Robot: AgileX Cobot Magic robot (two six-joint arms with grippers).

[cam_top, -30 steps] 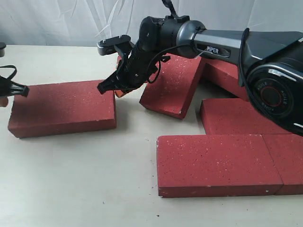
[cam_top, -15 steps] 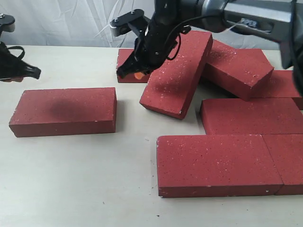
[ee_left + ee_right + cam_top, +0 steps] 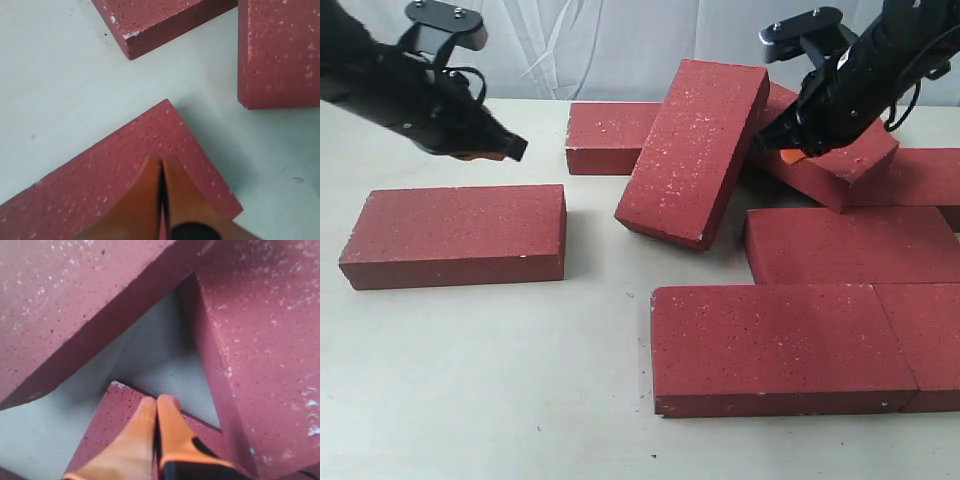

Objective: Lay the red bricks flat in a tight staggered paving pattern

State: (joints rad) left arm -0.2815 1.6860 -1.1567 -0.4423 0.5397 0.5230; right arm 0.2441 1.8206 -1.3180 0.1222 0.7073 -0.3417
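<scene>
Both sets of jaws are clenched, with nothing in them. The left jaws hang over the back-left of the surface (image 3: pixel 520 400), above the lone brick (image 3: pixel 455 230) that lies flat near the left edge. The right jaws hover at the upper end of a tilted brick (image 3: pixel 840 160) toward the back right, and whether they touch it I can't tell.

The trouble spot is the pile. The leaning brick (image 3: pixel 695 150) has one end down mid-surface and the other propped up at the back, and the tilted one lies across others. Nudge either with pinched jaws and it may slide off and slam flat, knocking the laid bricks (image 3: pixel 780 345) along the front-right edge out of line. Or the tips may just skate on that gritty face and twist the brick askew.

No brand, label or writing is readable anywhere.
</scene>
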